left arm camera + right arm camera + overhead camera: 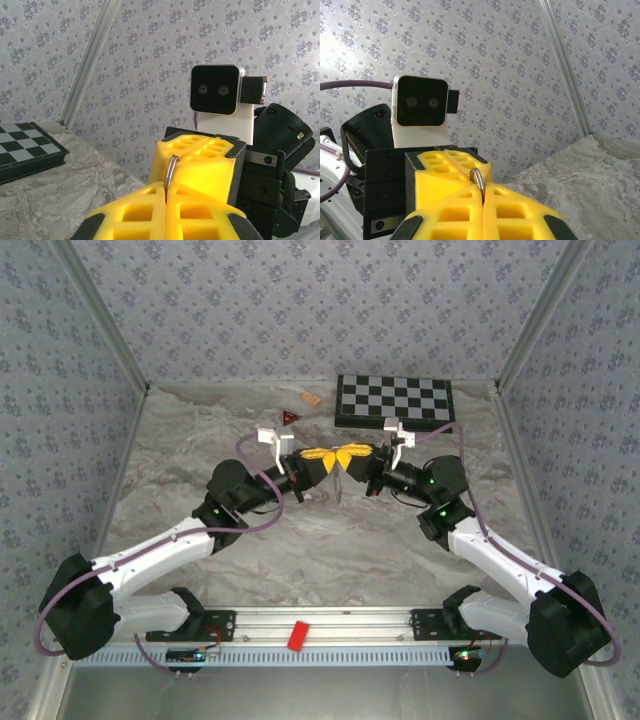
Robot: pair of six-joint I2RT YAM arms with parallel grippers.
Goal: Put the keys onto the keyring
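Where the arms meet: the left claw and right claw stand tip to tip above the middle of the worktop, their yellow fingers almost touching.
Left claw: pressed together, pinching the keyring in the seam between its fingers.
Right claw: pressed together on the same keyring from the opposite side.
Keyring: a thin silvery loop, upright and off the worktop, held between the two claws with its arc standing proud of the fingers.
Wrist views: each shows the ring edge-on in its own finger seam. The other claw's yellow block and its wrist camera face it from just behind.
Top view: adds the layout, with both arms bent inward toward the centre. The ring is too small to tell apart here.
Far edge: a chessboard lies flat by the back wall, right of centre. A red triangle and an orange chip lie to its left, apart from the claws.
Open room: bare marble runs from the claws down to the rail and out to the frame posts on both sides.
Rail: a red tag sits near its middle, between the arm bases.
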